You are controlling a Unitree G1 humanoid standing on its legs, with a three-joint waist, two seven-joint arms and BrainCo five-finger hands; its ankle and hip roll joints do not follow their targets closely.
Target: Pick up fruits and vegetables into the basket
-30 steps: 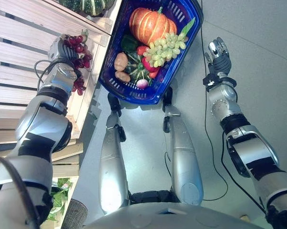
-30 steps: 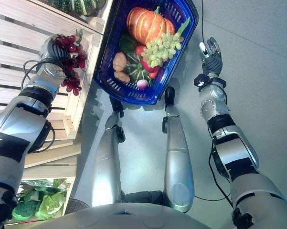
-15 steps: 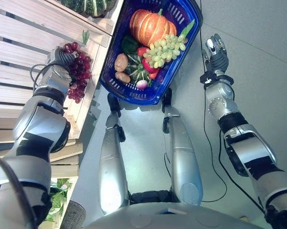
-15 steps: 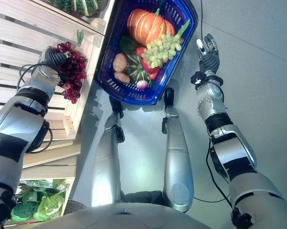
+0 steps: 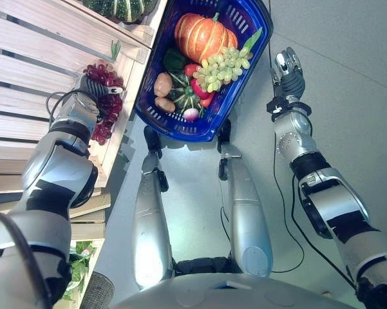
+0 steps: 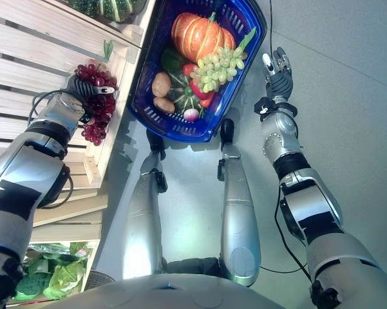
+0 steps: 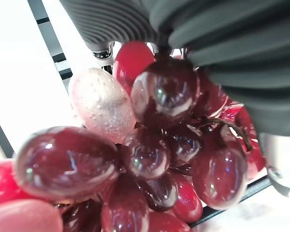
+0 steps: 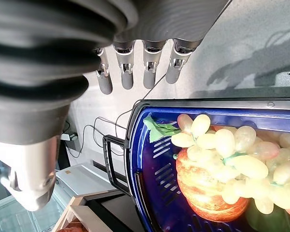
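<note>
My left hand (image 5: 88, 91) is open over a bunch of dark red grapes (image 5: 108, 102), lying at the outer edge of a wooden crate (image 5: 130, 77). Seen from the left wrist, the red grapes (image 7: 154, 145) lie right under the hand's cover. A blue basket (image 5: 203, 132) stands on the floor just right of the crate. It holds an orange pumpkin (image 5: 203, 32), green grapes (image 5: 226, 64), a potato (image 5: 162, 84) and several other vegetables. My right hand (image 5: 290, 67) is open, with straight fingers (image 8: 135, 72), beside the basket's right rim (image 8: 135, 145).
Slatted wooden crates (image 5: 38, 58) fill the left side. A dark green striped squash (image 5: 119, 8) lies in the top one. Leafy greens (image 6: 51, 277) lie in a low crate at the bottom left. Grey floor (image 5: 348, 96) stretches to the right of the basket.
My left hand has moved down along the crate's edge and slightly towards the basket. My right hand has drifted a little closer to the basket's rim.
</note>
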